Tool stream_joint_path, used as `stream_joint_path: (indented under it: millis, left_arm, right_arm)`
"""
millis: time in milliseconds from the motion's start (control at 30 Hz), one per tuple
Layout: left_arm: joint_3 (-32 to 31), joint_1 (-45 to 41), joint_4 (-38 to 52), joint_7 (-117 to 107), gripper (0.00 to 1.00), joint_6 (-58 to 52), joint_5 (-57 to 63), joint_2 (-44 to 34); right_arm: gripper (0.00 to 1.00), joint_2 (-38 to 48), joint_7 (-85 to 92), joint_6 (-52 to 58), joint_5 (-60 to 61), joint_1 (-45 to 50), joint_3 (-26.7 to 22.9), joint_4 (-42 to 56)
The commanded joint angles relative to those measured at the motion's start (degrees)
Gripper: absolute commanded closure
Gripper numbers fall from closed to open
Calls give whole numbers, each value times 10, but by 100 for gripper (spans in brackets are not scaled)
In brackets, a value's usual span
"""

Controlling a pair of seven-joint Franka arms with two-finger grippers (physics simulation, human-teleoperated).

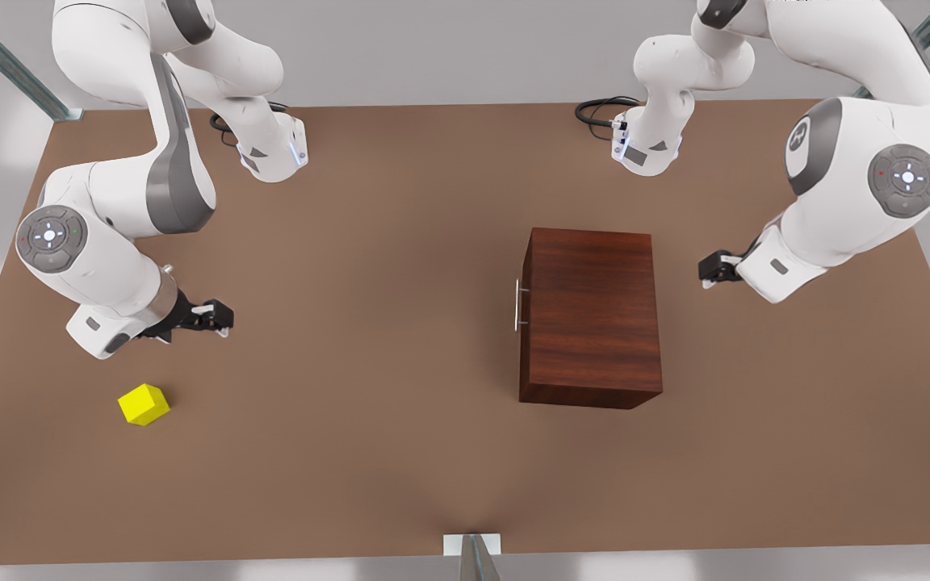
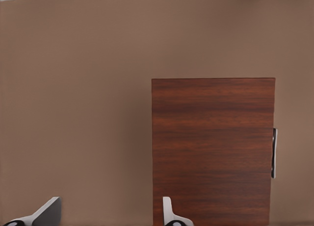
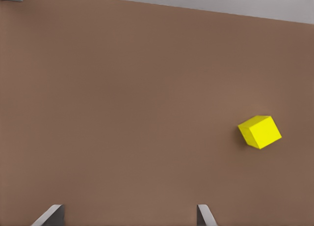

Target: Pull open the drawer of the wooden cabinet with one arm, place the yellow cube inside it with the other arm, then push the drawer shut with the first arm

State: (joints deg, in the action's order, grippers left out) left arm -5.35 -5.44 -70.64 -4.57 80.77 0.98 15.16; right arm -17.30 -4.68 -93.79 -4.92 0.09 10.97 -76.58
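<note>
Front view: brown table (image 1: 400, 452), wooden cabinet (image 1: 590, 316) right of centre, drawer flush with the cabinet body, i.e. shut; its silver bar handle (image 1: 518, 306) sits on the face turned toward the front view's left. Yellow cube (image 1: 144, 404) lies on the table far over at the front view's left, well apart from the cabinet. Right gripper (image 1: 215, 316) hangs above the table near the cube, not touching it, fingers parted, nothing between them. Left gripper (image 1: 715, 268) sits at the front view's right, beside the cabinet's back side, opposite the handle face, not touching the cabinet; I cannot tell its finger gap from this angle. Left wrist view: cabinet (image 2: 213, 150) seen from above, grain running horizontally, handle (image 2: 274, 159) poking out past its far edge, drawer front still flush. Two light fingertips (image 2: 46, 212) of the left gripper (image 2: 110, 213) stand wide apart and empty, one tip over bare table, the other in front of the cabinet's near edge. Right wrist view: cube (image 3: 259, 131) resting on bare table, turned at an angle, off to one side of the finger line rather than between the fingers. Right gripper (image 3: 130, 215) fingertips (image 3: 51, 215) spread wide, holding nothing.
</note>
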Motion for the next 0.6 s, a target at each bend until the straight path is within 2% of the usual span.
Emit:
stream_joint_path:
  millis: [0, 67, 133, 200, 367, 467, 567]
  left_arm:
    - [0, 0, 1, 58, 0, 11, 5, 4]
    - [-1, -73, 5, -12, 0, 9, 6, 24]
    - [0, -206, 5, -160, 0, 4, 8, 51]
    - [1, -268, 5, -295, 0, 18, 10, 85]
    - [1, -378, 17, -478, 0, 83, 125, 145]
    - [1, -398, 20, -542, 0, 126, 156, 187]
    - [1, -398, 19, -543, 9, 142, 179, 209]
  right_arm:
    - [0, 1, -27, -10, 0, 0, 0, 0]
    - [0, 1, -27, -10, 0, 0, 0, -1]
    - [0, 1, -27, -10, 0, -2, 0, 0]
    - [0, 1, -27, -10, 0, 0, 0, 0]
    - [0, 1, -26, -10, 0, -2, 1, 0]
    - [0, 1, -27, -10, 0, -2, 1, 0]
    - [0, 1, -27, -11, 0, -2, 1, 0]
